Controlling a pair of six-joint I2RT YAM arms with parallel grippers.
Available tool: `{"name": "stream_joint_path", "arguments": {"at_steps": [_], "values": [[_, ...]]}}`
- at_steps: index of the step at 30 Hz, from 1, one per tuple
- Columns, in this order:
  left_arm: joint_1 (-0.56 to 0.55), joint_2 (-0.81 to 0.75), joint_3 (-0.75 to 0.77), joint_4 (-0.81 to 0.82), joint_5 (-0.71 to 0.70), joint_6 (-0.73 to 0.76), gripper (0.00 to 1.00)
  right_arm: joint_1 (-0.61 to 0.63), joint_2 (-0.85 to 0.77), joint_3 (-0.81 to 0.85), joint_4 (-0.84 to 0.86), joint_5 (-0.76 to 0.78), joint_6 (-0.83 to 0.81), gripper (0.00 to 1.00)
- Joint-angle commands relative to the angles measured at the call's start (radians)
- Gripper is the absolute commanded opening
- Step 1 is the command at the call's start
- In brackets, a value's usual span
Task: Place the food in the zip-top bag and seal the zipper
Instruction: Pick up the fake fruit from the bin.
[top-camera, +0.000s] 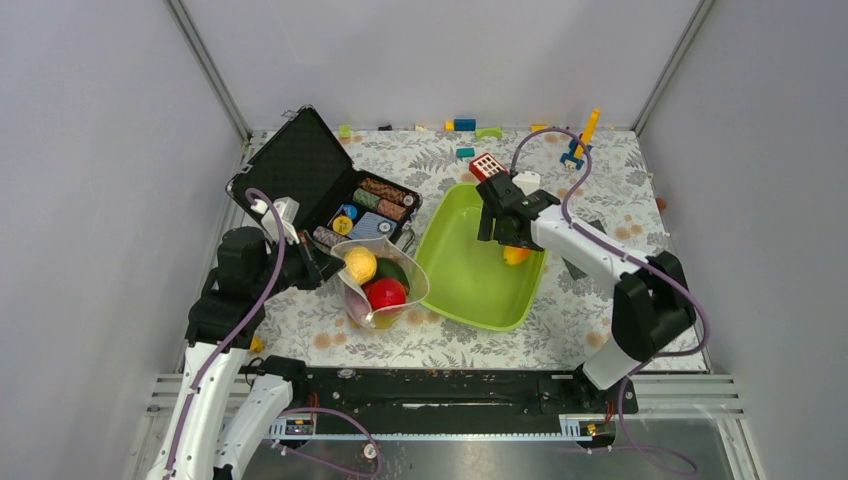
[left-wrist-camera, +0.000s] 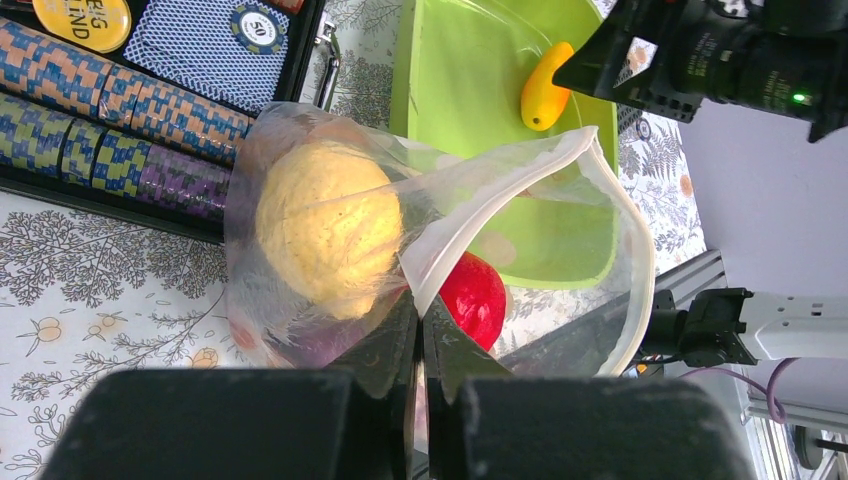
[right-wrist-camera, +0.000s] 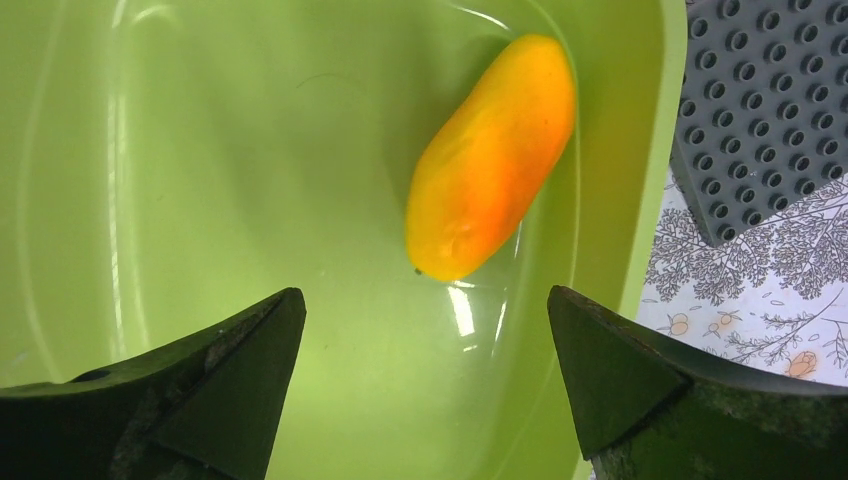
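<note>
Nearest the lens, the left gripper (left-wrist-camera: 420, 340) is clenched on the rim of the soft zip-top bag (left-wrist-camera: 520, 165), propping its mouth open beside the lime-green tray (top-camera: 470, 285); a yellowish ball (left-wrist-camera: 325, 240) and red apple (left-wrist-camera: 475, 300) sit inside. Rightward, the orange mango (right-wrist-camera: 490, 160) lies flat by the tray's right wall, long axis slanting across the right gripper (right-wrist-camera: 422, 310), whose jaws hang spread above it. Smooth and probably light, it wants pinching across its narrow middle.
</note>
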Motion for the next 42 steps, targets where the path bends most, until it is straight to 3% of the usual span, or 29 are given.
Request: {"name": "stream_joint_path", "arguments": {"at_steps": [1, 24, 29, 32, 35, 42], "values": [[0.010, 0.002, 0.024, 0.047, 0.017, 0.013, 0.02, -0.022, 0.075, 0.070, -0.059, 0.115, 0.101, 1.00], [0.018, 0.017, 0.019, 0.049, 0.025, 0.012, 0.01, -0.103, 0.261, 0.026, 0.092, 0.011, 0.143, 0.99], [0.018, 0.018, 0.016, 0.049, 0.029, 0.011, 0.00, -0.107, 0.250, -0.011, 0.147, -0.019, 0.141, 0.86], [0.019, 0.017, 0.021, 0.049, 0.044, 0.013, 0.00, -0.108, 0.236, -0.036, 0.169, -0.019, 0.135, 0.66], [0.019, 0.010, 0.013, 0.051, 0.052, 0.014, 0.00, -0.109, 0.219, -0.048, 0.190, -0.025, 0.124, 0.51], [0.020, 0.010, 0.012, 0.058, 0.069, 0.012, 0.00, -0.109, 0.115, -0.115, 0.256, -0.044, 0.061, 0.28]]}}
